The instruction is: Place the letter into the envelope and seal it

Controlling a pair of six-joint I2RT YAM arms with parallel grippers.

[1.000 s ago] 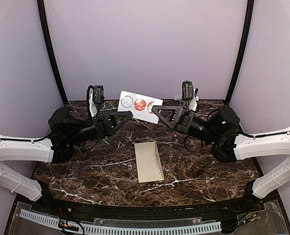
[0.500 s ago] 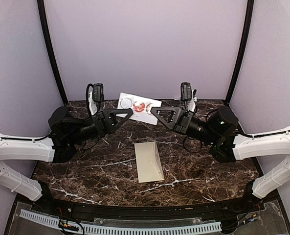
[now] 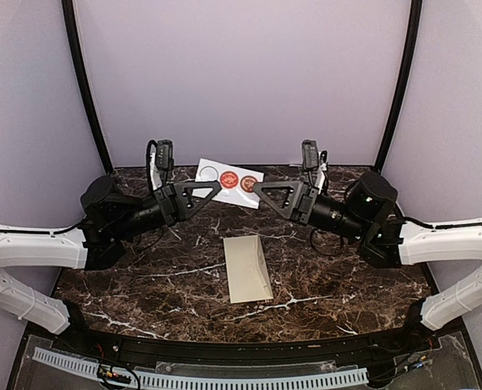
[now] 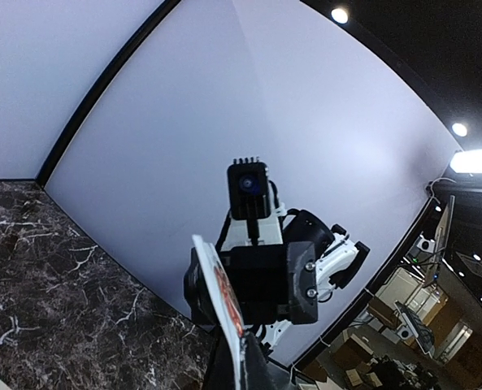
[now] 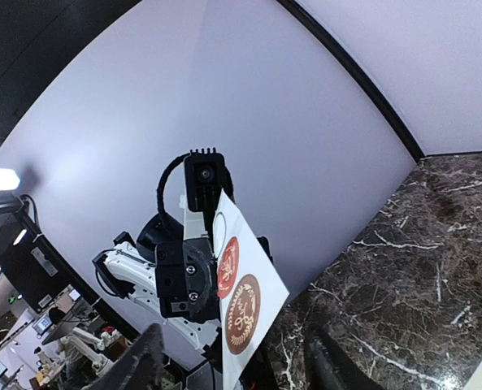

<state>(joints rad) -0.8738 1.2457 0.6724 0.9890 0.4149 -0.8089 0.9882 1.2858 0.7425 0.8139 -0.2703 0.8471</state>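
A cream envelope [image 3: 247, 268] lies flat in the middle of the marble table [image 3: 143, 284]. The letter is out of view. A white sticker sheet [image 3: 228, 180] with round red and brown seals hangs in the air at the back, between both grippers. My left gripper [image 3: 218, 188] is shut on the sheet's left edge; in the left wrist view the sheet [image 4: 222, 296] shows edge-on, rising from the pinched jaws [image 4: 242, 361]. My right gripper [image 3: 257, 186] stands open at the sheet's right end. In the right wrist view the sheet [image 5: 245, 301] faces me, with my fingers [image 5: 139, 366] spread wide on either side.
Purple walls with black corner posts [image 3: 82, 89] close in the back and sides. Both arms stretch inward above the back half of the table. A black rail [image 3: 241, 349] runs along the near edge.
My left gripper has closed on the sticker sheet. My right gripper has opened, let go of the sheet and shifted slightly right. The envelope has not moved.
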